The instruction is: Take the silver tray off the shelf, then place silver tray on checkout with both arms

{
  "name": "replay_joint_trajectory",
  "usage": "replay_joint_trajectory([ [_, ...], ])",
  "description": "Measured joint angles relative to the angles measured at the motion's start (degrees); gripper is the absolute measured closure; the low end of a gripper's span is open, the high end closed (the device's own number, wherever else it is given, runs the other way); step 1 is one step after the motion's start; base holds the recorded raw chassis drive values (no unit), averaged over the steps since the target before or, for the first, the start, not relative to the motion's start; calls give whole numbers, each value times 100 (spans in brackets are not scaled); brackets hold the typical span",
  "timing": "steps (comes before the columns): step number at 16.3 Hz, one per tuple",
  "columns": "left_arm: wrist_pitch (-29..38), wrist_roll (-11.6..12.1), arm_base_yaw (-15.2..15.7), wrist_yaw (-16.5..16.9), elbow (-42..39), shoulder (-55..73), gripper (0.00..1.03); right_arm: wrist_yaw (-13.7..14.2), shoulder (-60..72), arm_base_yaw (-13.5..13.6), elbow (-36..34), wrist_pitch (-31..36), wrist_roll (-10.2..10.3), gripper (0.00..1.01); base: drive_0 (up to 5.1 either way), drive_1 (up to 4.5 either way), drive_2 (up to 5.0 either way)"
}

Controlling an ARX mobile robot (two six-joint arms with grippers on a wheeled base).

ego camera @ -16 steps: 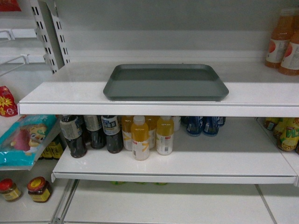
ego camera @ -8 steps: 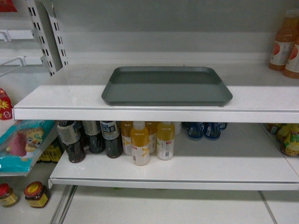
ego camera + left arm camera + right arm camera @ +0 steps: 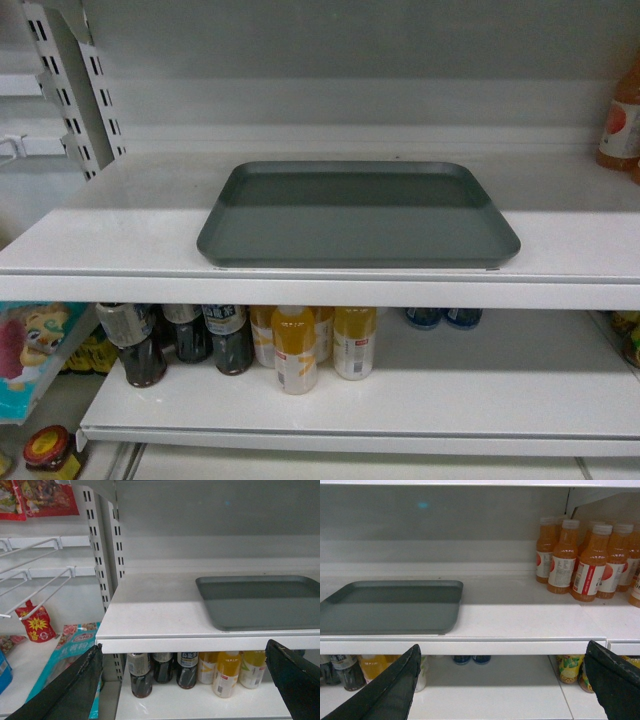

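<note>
Closer and larger than half a second before, the silver tray [image 3: 358, 213] filled more of the head view, and the lower shelf's bottles had slid downward. It lay flat and empty on the shelf [image 3: 120, 235], long axis running left to right, near edge beside the shelf's front lip. Orange juice bottles [image 3: 583, 559] stood at far right. The left gripper [image 3: 185, 680] and right gripper [image 3: 502, 682] hung before the shelf, their fingers [image 3: 75, 685] spread wide, touching nothing.
</note>
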Motion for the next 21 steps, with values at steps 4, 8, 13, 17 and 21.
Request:
replay_joint_trajectory([
  [4, 2, 0, 0, 0, 0, 0, 5, 0, 0, 0, 0, 0, 0, 3, 0, 0, 0],
  [8, 0, 0, 0, 0, 0, 0, 5, 0, 0, 0, 0, -2, 0, 3, -1, 64, -66],
  [13, 7, 0, 0, 0, 0, 0, 5, 0, 0, 0, 0, -2, 0, 3, 4, 242, -235],
  [17, 2, 0, 0, 2, 0, 0, 5, 0, 0, 0, 0, -2, 0, 3, 14, 220, -192],
  [21, 2, 0, 0, 0, 0, 0, 5, 0, 0, 0, 0, 0, 0, 3, 14, 220, -192],
])
